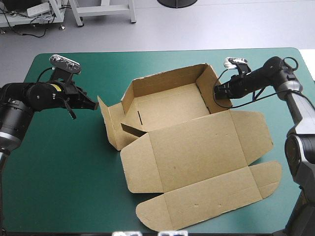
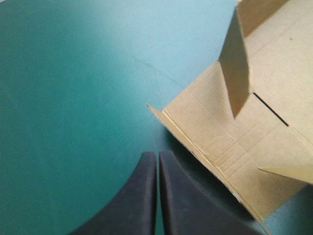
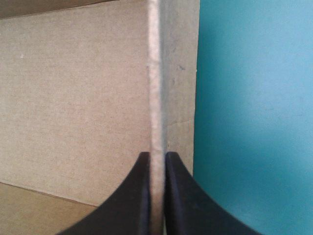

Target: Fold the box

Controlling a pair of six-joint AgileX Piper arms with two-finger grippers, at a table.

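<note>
The right gripper (image 1: 216, 91) pinched the box's (image 1: 192, 147) right wall (image 3: 155, 73), seemingly steadying it; the left gripper (image 2: 158, 157), closed and empty, hovered beside the left flap (image 1: 105, 117).

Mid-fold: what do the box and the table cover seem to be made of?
The box: brown corrugated board, apparently, matte and uncoated; the wall edge pinched in the right end effector shows a pale, thick core. The table cover: teal-green, smooth and matte, perhaps a rubbery mat; no weave shows, so that is a guess.

teal-green table cover (image 1: 59, 162), pale grey floor (image 1: 221, 29)
</note>
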